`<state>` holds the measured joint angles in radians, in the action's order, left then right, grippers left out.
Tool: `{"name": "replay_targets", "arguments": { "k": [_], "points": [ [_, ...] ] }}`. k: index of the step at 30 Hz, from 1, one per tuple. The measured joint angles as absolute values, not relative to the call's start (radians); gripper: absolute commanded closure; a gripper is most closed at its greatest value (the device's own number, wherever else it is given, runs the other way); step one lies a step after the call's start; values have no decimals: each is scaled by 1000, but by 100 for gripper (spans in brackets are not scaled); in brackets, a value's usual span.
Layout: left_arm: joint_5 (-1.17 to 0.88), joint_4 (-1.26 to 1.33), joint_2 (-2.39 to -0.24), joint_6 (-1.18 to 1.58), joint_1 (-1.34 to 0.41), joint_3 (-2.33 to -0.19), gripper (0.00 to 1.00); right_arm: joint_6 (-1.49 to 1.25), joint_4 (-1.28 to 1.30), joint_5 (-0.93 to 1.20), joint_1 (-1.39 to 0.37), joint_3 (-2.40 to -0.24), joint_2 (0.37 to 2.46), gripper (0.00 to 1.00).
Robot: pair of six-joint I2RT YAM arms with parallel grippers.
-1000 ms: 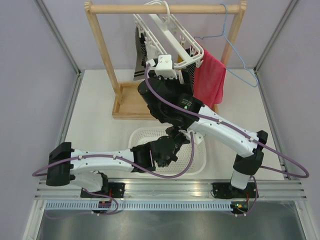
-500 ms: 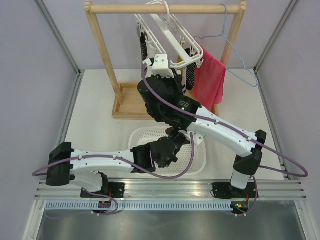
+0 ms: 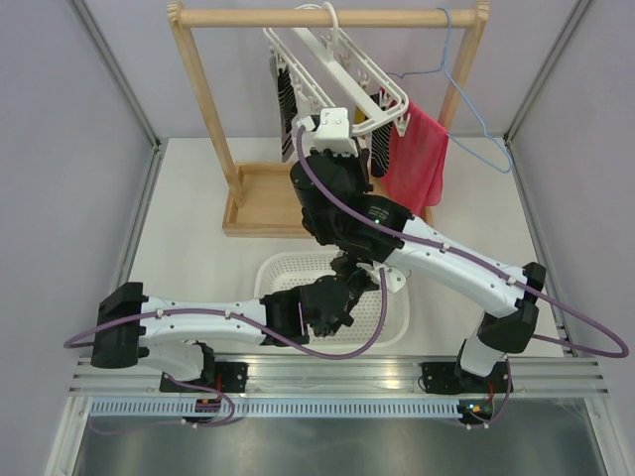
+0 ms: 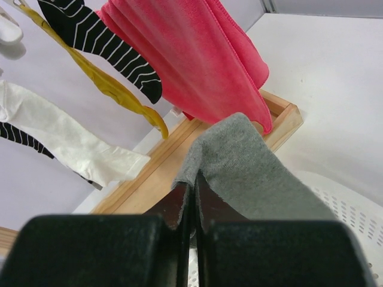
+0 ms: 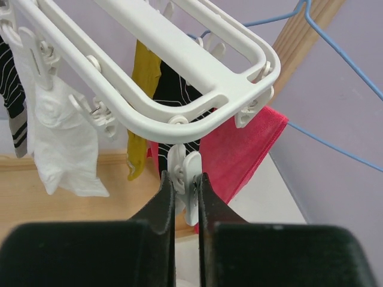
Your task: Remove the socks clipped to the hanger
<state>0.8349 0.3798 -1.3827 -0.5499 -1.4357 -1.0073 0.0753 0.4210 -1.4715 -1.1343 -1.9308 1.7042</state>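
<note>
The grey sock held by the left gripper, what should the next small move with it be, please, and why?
Probably open the left gripper to drop the grey sock: no clip shows on it, the white basket lies below, and the clip pinched by the right gripper looks empty.

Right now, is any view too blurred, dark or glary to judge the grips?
Top external: evenly lit, sharp, no glare. Left wrist: the body of the left claw is a dark blur, yet the grey sock it pinches is crisp. Right wrist: same blurred body, but the right claw and the clip it squeezes are in focus.
</note>
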Motion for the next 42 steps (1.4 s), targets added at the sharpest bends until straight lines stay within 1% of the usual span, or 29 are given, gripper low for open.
{"name": "replay_targets", "arguments": {
  "k": [1, 2, 3, 5, 11, 15, 19, 24, 28, 33, 38, 42],
  "points": [
    [836, 380, -1383, -550, -1436, -1007, 98, 74, 416, -1472, -1134, -1924, 1695, 61],
    [836, 380, -1383, -550, -1436, -1007, 98, 71, 406, -1468, -1134, -1914, 1683, 32],
    [837, 380, -1383, -550, -1436, -1007, 98, 67, 400, -1465, -1134, -1900, 1668, 18],
    [837, 381, -1383, -550, -1436, -1004, 98, 62, 405, -1454, -1135, -1871, 1640, 9],
    [832, 345, -1364, -520, -1436, -973, 98, 15, 416, -1378, -1137, -1773, 1546, 3],
    [799, 281, -1318, -447, -1427, -965, 98, -41, 427, -1310, -1137, -1698, 1459, 2],
    [716, 172, -1242, -346, -1401, -949, 98, -101, 422, -1250, -1135, -1617, 1348, 2],
    [527, 59, -1116, -142, -1266, -953, 98, -167, 422, -1201, -1114, -1483, 1231, 2],
    [337, -60, -1085, 6, -1165, -1017, 98, -242, 422, -1112, -1017, -1345, 1169, 2],
    [105, -171, -1074, 148, -1112, -1060, 98, -332, 432, -958, -857, -1161, 1087, 2],
    [-67, -217, -1059, 249, -1089, -1059, 98, -404, 425, -808, -698, -1004, 964, 2],
    [-141, -229, -1068, 297, -1090, -1056, 98, -442, 408, -719, -602, -937, 920, 2]
  ]
}}
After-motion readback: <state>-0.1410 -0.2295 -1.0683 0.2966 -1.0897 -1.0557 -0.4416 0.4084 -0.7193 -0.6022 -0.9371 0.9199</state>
